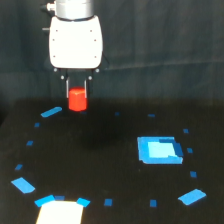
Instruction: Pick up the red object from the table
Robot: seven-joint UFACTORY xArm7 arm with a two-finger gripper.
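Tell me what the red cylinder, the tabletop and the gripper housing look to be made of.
Red object: probably plastic or painted wood; uniform, fairly matte orange-red. Table: dark matte surface, maybe fabric or rubber mat; no glare. Gripper housing: white, smooth, likely moulded plastic; soft sheen.

White patch (59, 212) cut off below.

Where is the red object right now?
In the exterior view, the red object sits upper left of centre, between the gripper fingers, just right of a blue tape mark on the table.
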